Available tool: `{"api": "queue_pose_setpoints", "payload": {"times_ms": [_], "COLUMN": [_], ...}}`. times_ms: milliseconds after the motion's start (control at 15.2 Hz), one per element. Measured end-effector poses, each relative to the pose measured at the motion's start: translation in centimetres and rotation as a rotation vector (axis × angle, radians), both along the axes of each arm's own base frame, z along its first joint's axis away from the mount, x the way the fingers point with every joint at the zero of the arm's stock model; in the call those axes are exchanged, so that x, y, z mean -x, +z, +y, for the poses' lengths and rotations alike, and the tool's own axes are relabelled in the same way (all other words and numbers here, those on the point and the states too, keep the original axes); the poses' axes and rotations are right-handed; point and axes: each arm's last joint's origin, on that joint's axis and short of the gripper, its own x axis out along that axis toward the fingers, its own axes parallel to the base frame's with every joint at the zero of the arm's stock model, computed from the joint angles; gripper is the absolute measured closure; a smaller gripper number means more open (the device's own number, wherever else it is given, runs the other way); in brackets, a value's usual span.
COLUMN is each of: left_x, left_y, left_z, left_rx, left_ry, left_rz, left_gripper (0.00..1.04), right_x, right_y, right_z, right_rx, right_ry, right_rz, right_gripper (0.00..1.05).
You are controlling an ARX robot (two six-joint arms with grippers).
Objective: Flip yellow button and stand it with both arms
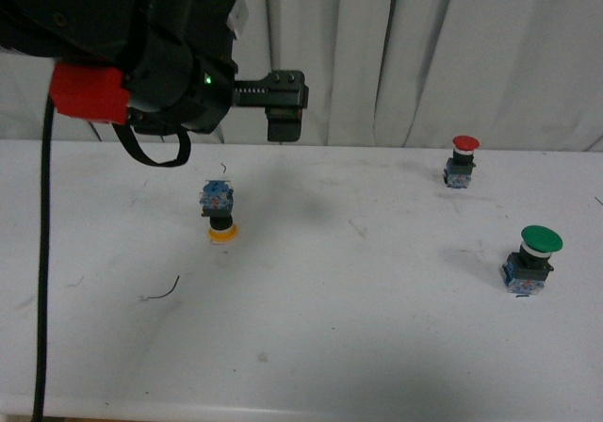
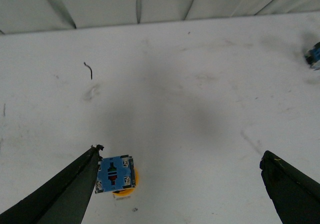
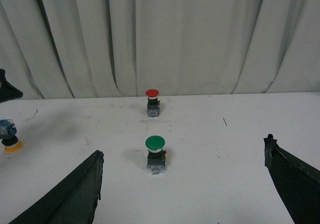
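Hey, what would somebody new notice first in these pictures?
The bulky black left arm fills the front view's upper left. Below it the yellow button stands upside down, cap on the table, blue base up. Further right, a red button and a green button stand cap up.

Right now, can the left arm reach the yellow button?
Probably yes. The left gripper hangs open above the table, the yellow button sits cap-down well below the fingers, and nothing lies between them. It likely needs a small sideways shift first.
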Motion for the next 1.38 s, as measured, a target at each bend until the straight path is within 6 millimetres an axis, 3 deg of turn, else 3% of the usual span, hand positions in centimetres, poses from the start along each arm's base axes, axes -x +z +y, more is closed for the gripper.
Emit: {"api": "queue_pose_setpoints", "payload": {"times_ms": [263, 461, 1251, 1382], "left_x": [-2.9, -4.0, -4.4, -4.5], "left_y": [-3.4, -3.5, -6.7, -6.8], "left_z": [1.4, 2.4, 1.9, 1.9], "left_rx": [-0.096, -0.077, -0.071, -0.071], "left_ry": [0.054, 0.105, 0.099, 0.1], "left_rz": [0.136, 0.18, 0.289, 0.288], "left_gripper": [0.07, 0.07, 0.07, 0.24], "right_x": [0.0, 0.0, 0.0, 0.0], "right_y": [0.0, 0.0, 0.0, 0.0], "right_z": [0.0, 0.0, 0.0, 0.0], "right_rx": [0.0, 0.0, 0.0, 0.0], "right_ry": [0.0, 0.0, 0.0, 0.0], "right_rz": [0.0, 0.0, 0.0, 0.0], "right_gripper": [0.07, 0.07, 0.07, 0.07]}}
